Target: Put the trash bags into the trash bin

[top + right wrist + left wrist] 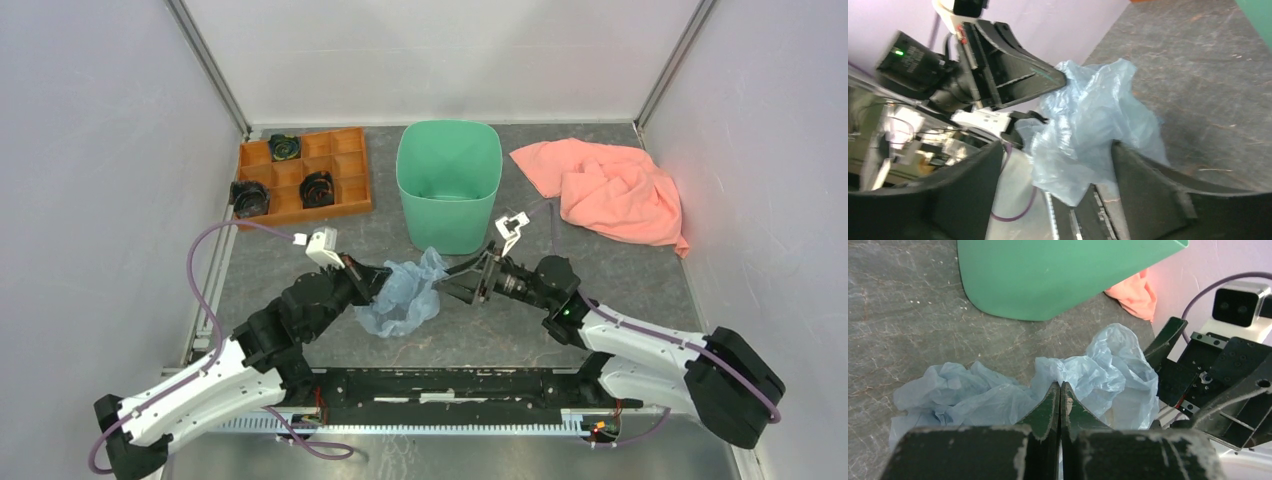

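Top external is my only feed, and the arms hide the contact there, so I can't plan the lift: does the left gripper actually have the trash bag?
Observer: Yes. The left wrist view shows the left gripper shut, with a fold of the trash bag pinched at its tips.
Operator: And the right one?
Observer: The right wrist view shows the right gripper open, the bag between its spread fingers.
Operator: Is the bag off the table?
Observer: Yes, fully. In the left wrist view it hangs above the tabletop, short of the trash bin.
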Motion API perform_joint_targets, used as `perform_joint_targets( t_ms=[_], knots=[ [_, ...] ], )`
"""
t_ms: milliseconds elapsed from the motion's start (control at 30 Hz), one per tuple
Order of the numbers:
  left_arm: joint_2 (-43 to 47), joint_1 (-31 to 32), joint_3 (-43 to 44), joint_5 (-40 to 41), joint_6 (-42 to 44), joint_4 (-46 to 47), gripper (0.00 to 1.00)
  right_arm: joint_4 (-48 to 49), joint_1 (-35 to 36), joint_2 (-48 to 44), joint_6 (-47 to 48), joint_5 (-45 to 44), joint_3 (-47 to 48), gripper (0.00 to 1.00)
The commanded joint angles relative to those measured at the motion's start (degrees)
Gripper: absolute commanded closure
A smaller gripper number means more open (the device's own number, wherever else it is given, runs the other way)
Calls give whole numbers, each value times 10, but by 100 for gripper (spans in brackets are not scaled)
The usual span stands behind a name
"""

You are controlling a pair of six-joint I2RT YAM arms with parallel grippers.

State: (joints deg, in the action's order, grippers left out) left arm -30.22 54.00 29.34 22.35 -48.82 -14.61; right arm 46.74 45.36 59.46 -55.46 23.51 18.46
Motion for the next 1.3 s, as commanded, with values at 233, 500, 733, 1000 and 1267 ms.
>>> perform_joint_targets(
  t_ms=[233, 500, 733, 1000, 1267],
  knots=[
    [-30, -1, 53, -8, -1, -59, 56, -241, 4, -44, 180, -182, -15, 100],
    [-68, -2, 131, 45, -31, -238, 17, -310, -26, -91, 340, -161, -72, 100],
    [-150, -24, 112, 18, -60, -239, 16, -311, -27, -93, 356, -135, -78, 100],
    [-232, -149, 86, -146, 2, -108, 9, -317, -26, -104, 361, -104, -63, 100],
    [-300, -177, 53, -253, -11, 57, 21, -324, -26, -127, 364, -74, -54, 100]
  ],
)
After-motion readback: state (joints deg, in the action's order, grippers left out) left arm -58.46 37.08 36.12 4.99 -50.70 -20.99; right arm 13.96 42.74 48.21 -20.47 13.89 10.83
